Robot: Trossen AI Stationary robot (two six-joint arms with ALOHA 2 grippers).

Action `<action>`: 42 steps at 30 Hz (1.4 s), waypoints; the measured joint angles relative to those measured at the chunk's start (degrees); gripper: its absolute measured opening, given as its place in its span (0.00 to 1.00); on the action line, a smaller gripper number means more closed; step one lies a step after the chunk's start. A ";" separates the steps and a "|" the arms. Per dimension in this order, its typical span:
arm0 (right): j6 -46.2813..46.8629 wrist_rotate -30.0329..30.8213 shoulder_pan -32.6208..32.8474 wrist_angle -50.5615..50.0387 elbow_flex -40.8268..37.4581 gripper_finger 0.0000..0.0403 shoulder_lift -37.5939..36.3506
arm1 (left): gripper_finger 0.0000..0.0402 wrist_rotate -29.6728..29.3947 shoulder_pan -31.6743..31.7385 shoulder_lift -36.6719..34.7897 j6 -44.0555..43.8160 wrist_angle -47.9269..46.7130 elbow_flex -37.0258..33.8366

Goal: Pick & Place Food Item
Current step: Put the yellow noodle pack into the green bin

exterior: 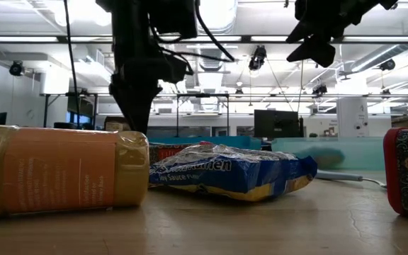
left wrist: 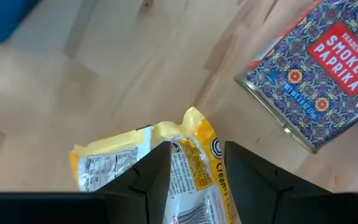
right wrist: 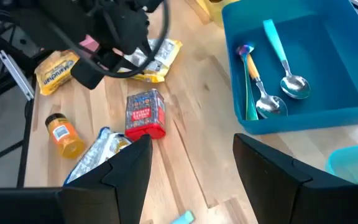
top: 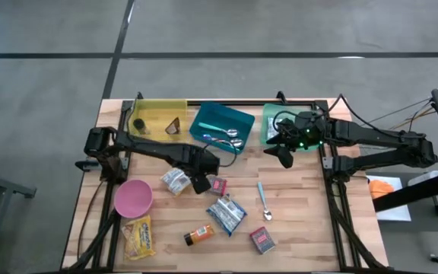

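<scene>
The left tool (top: 201, 183) hangs pointing down over a yellow-and-silver snack packet (top: 175, 180) lying on the worktop (top: 303, 221) beside a paprika tin (top: 219, 186), its fingers (left wrist: 148, 177) partly open and empty, astride the packet's edge. The approach looks underway; next it likely must descend and close. The right tool (top: 285, 154) waits open near the blue bin (top: 220, 120).

We're looking at a wooden table (top: 303, 221) with three bins sitting along one edge: yellow bin (top: 154, 114), blue bin (top: 211, 118), green bin (top: 268, 122), with the blue one between the other two. Spoons (top: 230, 135) are lying inside the blue bin. A pink bowl (top: 133, 198) is sitting upright near the opposite corner. A loose spoon (top: 264, 202) is lying on bare wood. A dark monitor (exterior: 275, 122) is showing in the room behind.
</scene>
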 joint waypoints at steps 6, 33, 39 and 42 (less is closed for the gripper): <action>-0.74 -0.08 0.00 0.02 0.00 0.55 0.00 | 0.40 -1.82 -1.53 0.23 -2.94 0.81 0.00; -3.39 -0.90 0.00 -5.44 0.00 0.55 -5.54 | 0.40 1.40 -5.94 2.01 15.13 6.49 -3.69; -3.57 -0.89 -0.02 -5.47 0.00 0.55 -6.03 | 0.40 -0.50 -5.66 1.97 14.58 6.47 -3.67; -3.57 -0.89 0.00 -5.53 0.00 0.55 -6.01 | 0.43 -0.01 -5.34 1.97 14.14 6.45 -3.67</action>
